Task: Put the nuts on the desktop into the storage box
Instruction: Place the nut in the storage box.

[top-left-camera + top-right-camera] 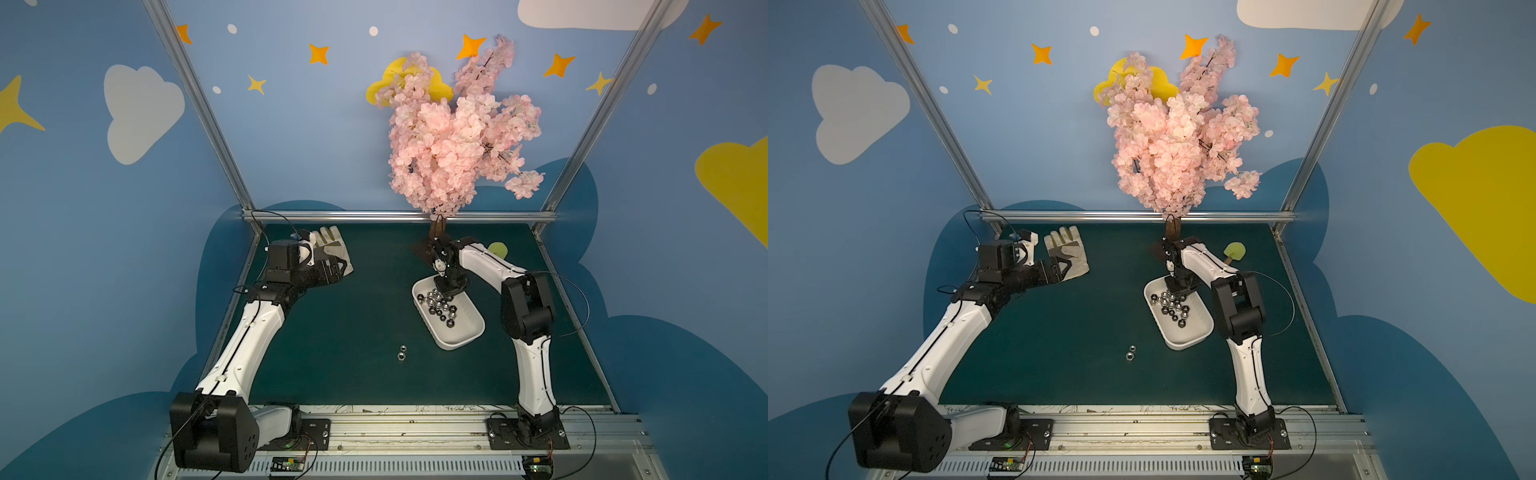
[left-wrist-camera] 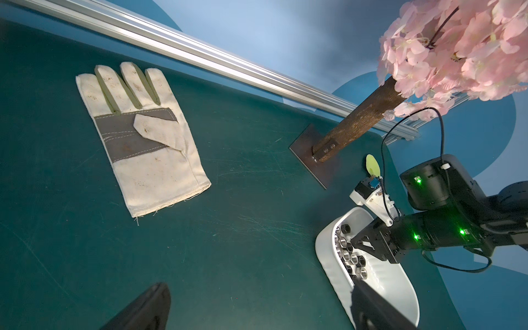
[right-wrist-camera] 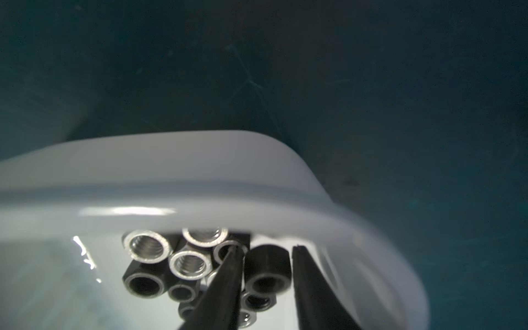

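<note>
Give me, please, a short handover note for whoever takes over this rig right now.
Left gripper: open, empty, hovering by the glove.
Right gripper: down in the storage box, jaws parted around a dark nut; gripped or released, unclear.
Done: most nuts are piled in the box.
Left: two nuts lie on the desktop between the arms; they need boxing.

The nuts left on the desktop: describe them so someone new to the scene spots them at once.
On the green desktop, find the white box that the right arm reaches into. Two nuts lie close together on bare green off the box's near-left corner. Unlike the heap in the box, they sit outside it.
</note>
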### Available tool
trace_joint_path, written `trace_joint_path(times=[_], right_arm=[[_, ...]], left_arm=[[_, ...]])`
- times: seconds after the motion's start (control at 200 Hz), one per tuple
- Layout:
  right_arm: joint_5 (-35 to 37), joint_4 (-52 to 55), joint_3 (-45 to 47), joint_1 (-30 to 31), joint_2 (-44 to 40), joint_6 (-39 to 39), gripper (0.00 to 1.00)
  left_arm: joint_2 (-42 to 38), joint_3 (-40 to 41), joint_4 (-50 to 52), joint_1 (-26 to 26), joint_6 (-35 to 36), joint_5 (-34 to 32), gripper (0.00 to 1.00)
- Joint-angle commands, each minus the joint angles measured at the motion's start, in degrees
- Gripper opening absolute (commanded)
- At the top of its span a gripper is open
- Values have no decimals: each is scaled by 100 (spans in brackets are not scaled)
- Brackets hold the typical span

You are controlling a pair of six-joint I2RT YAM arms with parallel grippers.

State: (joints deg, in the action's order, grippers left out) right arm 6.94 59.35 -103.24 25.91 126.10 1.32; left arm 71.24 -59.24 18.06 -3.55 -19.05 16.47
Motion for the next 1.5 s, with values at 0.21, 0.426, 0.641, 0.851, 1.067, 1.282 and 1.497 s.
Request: trace_joint_path(times=[0.21, 0.426, 0.641, 0.851, 1.067, 1.282, 1.497], right_arm=[[428, 139, 47, 336, -667, -27, 51], [-8, 67, 459, 1390, -1914, -69, 53], [-693, -7, 1100, 2509, -2310, 229, 56], [-881, 32, 1566, 3212, -2090, 436, 56], [-1079, 76, 1745, 3497, -1831, 790, 55], [-1206, -59, 1793, 3544, -1388, 992, 55], [-1283, -153, 1756, 3535, -1095, 1064, 55]], left_arm=[[-130, -175, 224, -24, 161, -43, 100], [-319, -184, 275, -28, 214, -227, 100], [-374, -197, 343, -19, 244, -214, 100], [-365, -234, 402, -21, 270, -218, 100], [-405, -234, 459, -16, 295, -231, 100], [-414, -263, 460, -14, 279, -210, 100], [-439, -271, 525, -19, 322, -258, 100]])
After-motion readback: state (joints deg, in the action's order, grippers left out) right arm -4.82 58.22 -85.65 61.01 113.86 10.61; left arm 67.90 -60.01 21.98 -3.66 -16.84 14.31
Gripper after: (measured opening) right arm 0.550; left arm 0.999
